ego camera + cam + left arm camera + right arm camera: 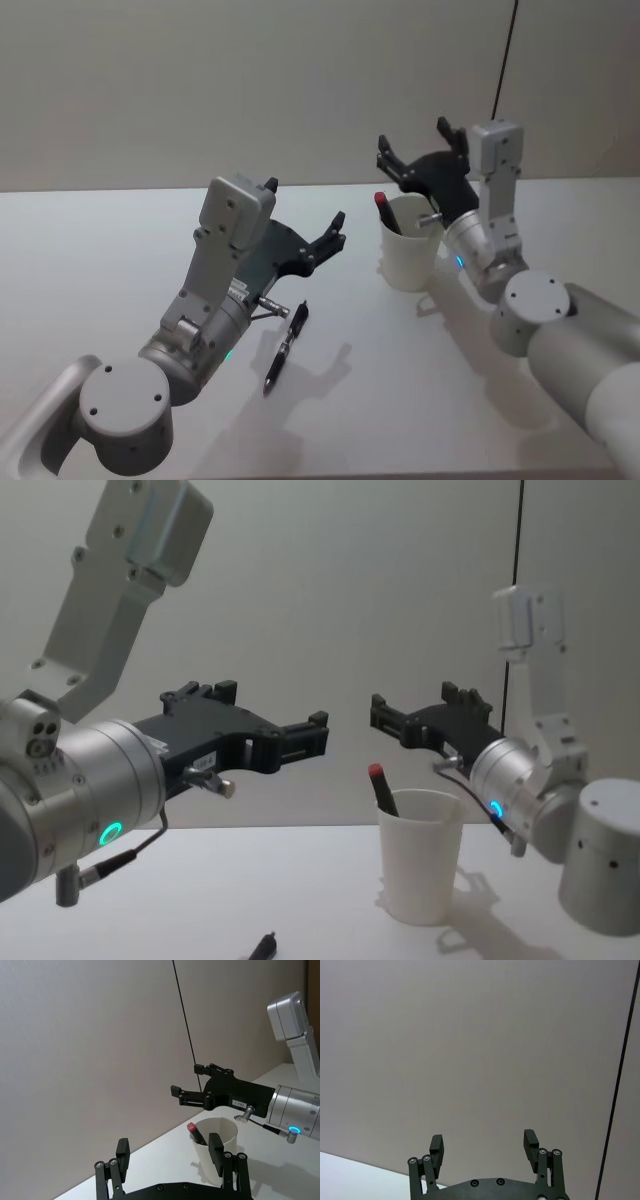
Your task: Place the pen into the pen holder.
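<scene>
Our left tool and right tool hang released; a red-capped pen stands in the cup, a black pen lies on the table.

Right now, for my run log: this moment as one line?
cup: red-capped pen inside | black pen: lying on table | left gripper: open, raised | right gripper: open, near cup
</scene>
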